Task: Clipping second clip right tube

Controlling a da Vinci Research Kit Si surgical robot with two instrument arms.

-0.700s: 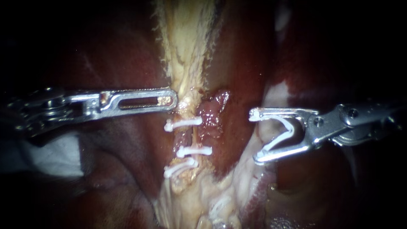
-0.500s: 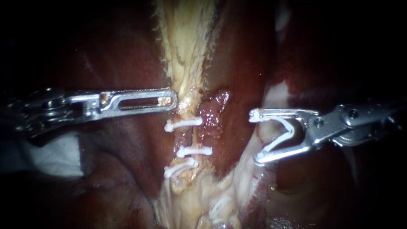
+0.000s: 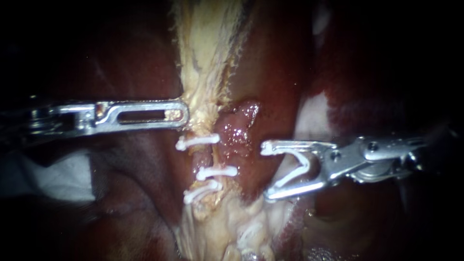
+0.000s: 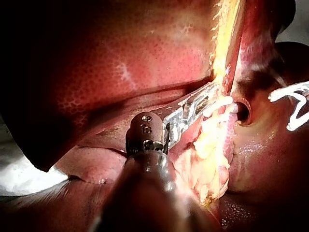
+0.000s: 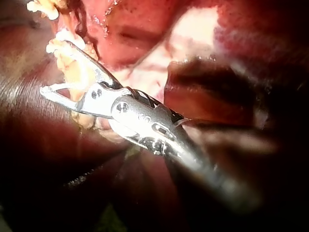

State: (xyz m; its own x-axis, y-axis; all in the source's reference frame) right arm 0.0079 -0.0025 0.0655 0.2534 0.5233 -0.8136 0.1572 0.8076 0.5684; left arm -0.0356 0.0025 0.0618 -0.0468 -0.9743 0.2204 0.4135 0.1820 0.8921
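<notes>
The right instrument (image 3: 266, 170), jaws holding an open white clip (image 3: 304, 166), is hovering just right of the clipped tube (image 3: 209, 155). Closing well means first straddling its target completely.

Steel left instrument (image 3: 181, 114) lay left of pale fibrous strand (image 3: 203, 63), above three white plastic clips (image 3: 216, 171) crossing it; right instrument (image 3: 265, 170), holding open white clip (image 3: 297, 166), right of them.
</notes>
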